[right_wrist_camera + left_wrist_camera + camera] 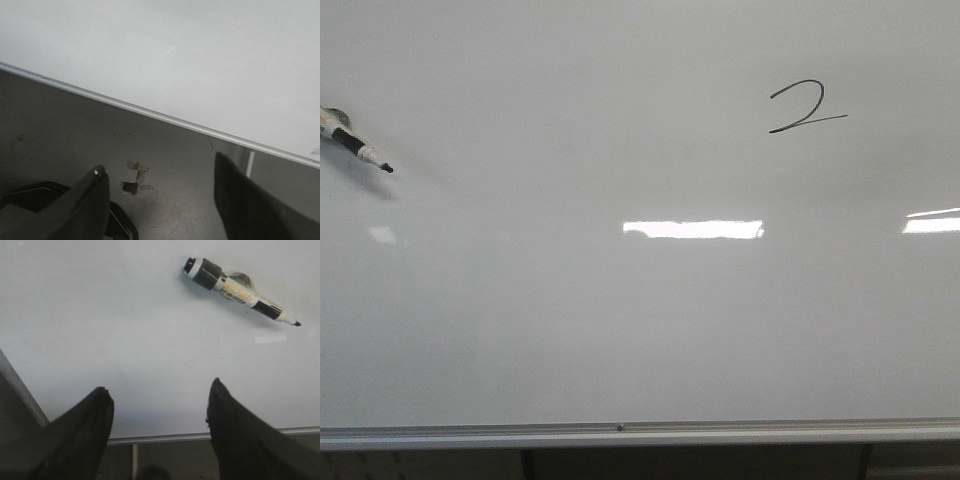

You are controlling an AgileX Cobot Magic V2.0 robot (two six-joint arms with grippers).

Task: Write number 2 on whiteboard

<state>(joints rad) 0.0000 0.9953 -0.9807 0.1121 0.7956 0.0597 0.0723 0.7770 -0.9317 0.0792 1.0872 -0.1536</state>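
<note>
On the whiteboard point(570, 330), upper right, the number 2 point(805, 107) is sitting finished while your spread, empty left gripper point(159, 405) and right gripper point(160, 180) are hanging clear; the marker point(235, 289) is looking light, slick, best pinched mid-barrel

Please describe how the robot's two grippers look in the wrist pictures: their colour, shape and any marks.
The left gripper has two dark, nearly black fingers that taper to blunt, slightly worn tips. The right gripper looks the same: two matte dark fingers, one with a small pale speck near its tip. No cables, labels or sleeves show.
</note>
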